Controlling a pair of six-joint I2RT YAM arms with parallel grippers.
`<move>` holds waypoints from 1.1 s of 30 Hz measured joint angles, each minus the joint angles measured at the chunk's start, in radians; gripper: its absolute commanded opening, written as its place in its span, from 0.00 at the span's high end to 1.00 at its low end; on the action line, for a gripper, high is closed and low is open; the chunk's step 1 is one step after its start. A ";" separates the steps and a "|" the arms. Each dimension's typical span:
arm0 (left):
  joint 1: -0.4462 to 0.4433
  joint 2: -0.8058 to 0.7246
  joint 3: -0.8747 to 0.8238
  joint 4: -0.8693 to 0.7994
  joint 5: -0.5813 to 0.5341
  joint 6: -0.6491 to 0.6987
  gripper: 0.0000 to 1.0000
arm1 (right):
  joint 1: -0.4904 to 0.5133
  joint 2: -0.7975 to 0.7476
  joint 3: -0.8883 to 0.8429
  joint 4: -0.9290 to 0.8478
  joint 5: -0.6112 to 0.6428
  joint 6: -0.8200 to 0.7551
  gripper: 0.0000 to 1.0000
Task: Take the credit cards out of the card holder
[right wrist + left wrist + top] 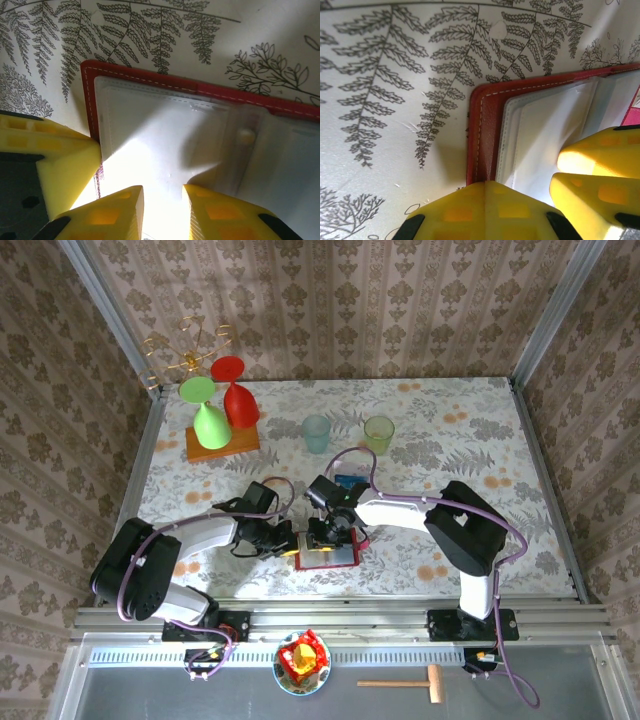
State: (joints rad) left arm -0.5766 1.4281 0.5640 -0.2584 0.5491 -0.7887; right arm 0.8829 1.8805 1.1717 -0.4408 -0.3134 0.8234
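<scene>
Yellow fills the foreground of the left wrist view: the left fingers [485, 195] are pressed flat together with nothing between them, their tips down at the red stitched edge of the card holder [487, 120]. Beside them the right fingers [590, 162] come in over the greyish clear pocket. In the right wrist view those right fingers [139, 197] stand a narrow gap apart, tips on the pocket, and I cannot tell whether they pinch any of it. The left fingers [65, 165] butt against the holder's [200, 135] red border. A sliver of pink shows at the holder's far edge in the left wrist view, too little to call. From above, the card holder [328, 558] lies open near the front middle of the fern-printed surface [480, 440], with the left fingers [290, 540] and right fingers [330, 532] meeting over it. Just behind, a blue card [350, 482] lies on the surface, partly hidden by the right arm's cable. Further back stand a pale blue cup [316, 432] and a green cup [379, 432]. At back left a green glass [208, 420] and a red glass [238, 398] sit upside down on a wooden board [222, 445].
</scene>
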 measured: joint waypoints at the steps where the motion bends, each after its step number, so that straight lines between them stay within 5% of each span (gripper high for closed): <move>1: 0.000 0.000 0.000 0.000 0.000 0.000 0.99 | 0.001 0.000 0.000 -0.004 0.003 0.000 0.71; 22: 0.000 0.023 0.024 -0.028 0.003 0.007 0.98 | -0.013 -0.040 -0.069 0.052 0.021 0.041 0.70; 33: -0.015 -0.010 0.048 -0.017 0.007 -0.063 0.73 | -0.050 -0.092 -0.204 0.241 -0.055 0.085 0.71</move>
State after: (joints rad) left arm -0.5919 1.4185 0.6125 -0.2752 0.5564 -0.8520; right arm 0.8326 1.7885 0.9676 -0.1997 -0.3679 0.9085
